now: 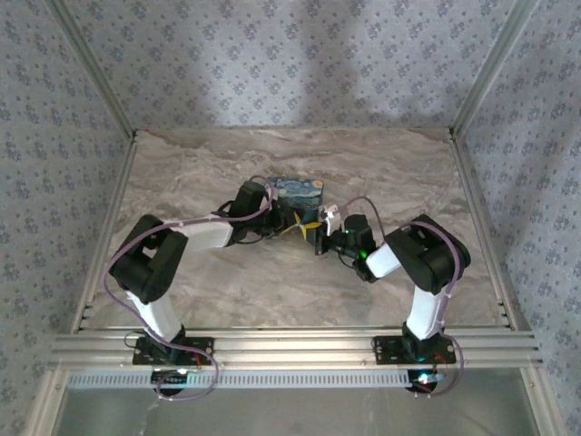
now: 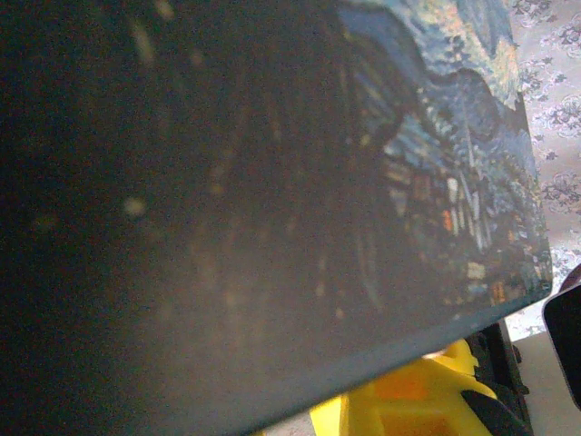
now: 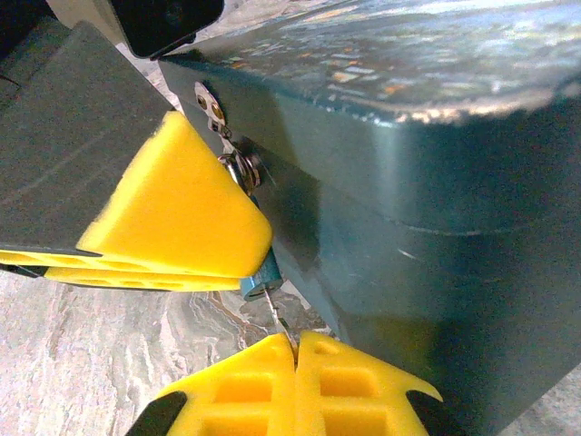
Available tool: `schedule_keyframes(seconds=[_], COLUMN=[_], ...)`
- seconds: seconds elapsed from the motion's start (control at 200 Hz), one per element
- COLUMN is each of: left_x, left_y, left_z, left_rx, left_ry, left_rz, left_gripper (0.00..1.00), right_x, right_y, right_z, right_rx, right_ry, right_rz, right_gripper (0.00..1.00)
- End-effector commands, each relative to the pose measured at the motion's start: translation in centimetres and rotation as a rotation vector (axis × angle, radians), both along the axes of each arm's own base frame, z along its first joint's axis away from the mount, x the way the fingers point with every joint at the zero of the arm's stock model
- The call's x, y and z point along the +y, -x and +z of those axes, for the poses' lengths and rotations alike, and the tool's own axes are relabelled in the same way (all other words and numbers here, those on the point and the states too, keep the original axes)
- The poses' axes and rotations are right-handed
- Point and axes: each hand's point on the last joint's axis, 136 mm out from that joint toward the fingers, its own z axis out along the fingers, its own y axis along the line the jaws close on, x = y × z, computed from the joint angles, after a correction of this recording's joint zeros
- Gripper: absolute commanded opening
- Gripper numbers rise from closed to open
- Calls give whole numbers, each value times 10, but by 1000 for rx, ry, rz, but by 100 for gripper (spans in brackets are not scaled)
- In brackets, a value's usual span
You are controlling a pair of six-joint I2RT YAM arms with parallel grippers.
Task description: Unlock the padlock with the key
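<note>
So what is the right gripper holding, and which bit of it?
The right gripper pinches a thin metal key by its near end, between its closed yellow pads. The key's tip reaches the small bluish padlock on the box.

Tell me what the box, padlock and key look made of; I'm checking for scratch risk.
Box: probably painted wood or board, smooth teal sides, glossy printed top. Padlock: metal, bluish body, shiny silver ring above. Key: thin bare metal, seemingly; little shows.

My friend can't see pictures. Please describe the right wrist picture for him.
The right gripper pinches a thin key pointing up at a small bluish padlock on a dark teal box. Another yellow finger sits beside it.
</note>
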Motion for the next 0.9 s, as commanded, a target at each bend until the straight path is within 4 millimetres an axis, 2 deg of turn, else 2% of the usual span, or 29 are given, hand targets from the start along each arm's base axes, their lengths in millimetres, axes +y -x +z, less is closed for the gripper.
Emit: schedule_keyframes(seconds=[0.0,0.46,0.585,0.894], left_x=[-22,-22,-22,-23], left_y=[19,22,21,21], left_z=[24,19,15,-8], left_rx=[-3,5,9,44], left_ry=[73,69,69,63], left_rz=[-109,-112,-111,-104], left_gripper=[17,18,17,18], right_x=[5,29,28,16], right_y=[-14,-24,-21,-8], right_z=[29,56,48,14], right_rx=[-80,-120,-109,-31], right_ry=[-37,-90,-75,-36], right_rz=[-27,-15,-29,-61], right_gripper=[0,0,0,0])
